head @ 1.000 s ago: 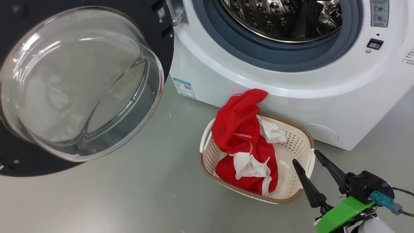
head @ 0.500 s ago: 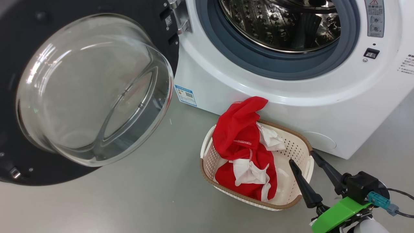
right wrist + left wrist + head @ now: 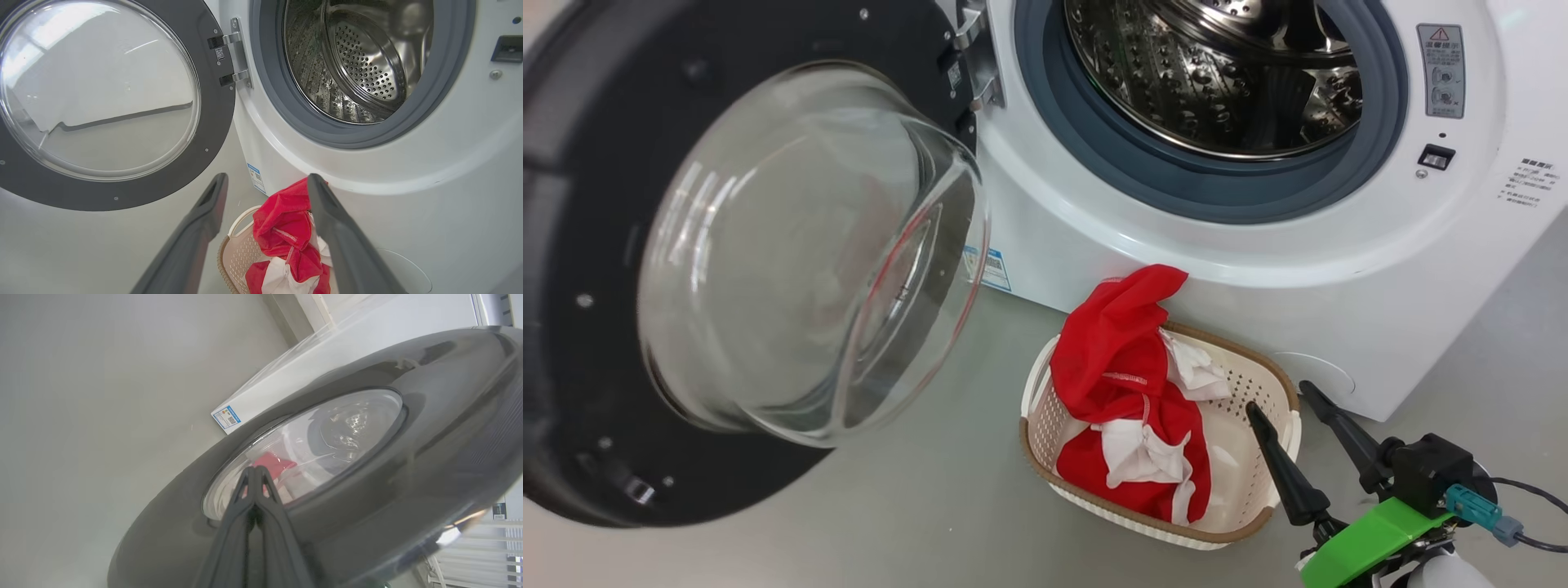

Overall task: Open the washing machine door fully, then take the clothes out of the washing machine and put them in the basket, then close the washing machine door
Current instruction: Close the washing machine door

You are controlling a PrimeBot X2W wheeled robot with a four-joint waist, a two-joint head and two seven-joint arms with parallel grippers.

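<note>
Door (image 3: 800, 261), open at nine o'clock of the washer (image 3: 1094, 245), has the left gripper (image 3: 255, 470), fingers together, at its outer glass. Right gripper (image 3: 1276, 395), fingers apart, hovers at three o'clock of the basket (image 3: 1241, 384); red clothes (image 3: 1119, 367) inside.

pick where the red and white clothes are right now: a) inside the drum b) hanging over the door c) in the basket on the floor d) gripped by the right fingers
c: the clothes lie heaped in the basket in front of the washing machine, red cloth rising above its rim.
</note>
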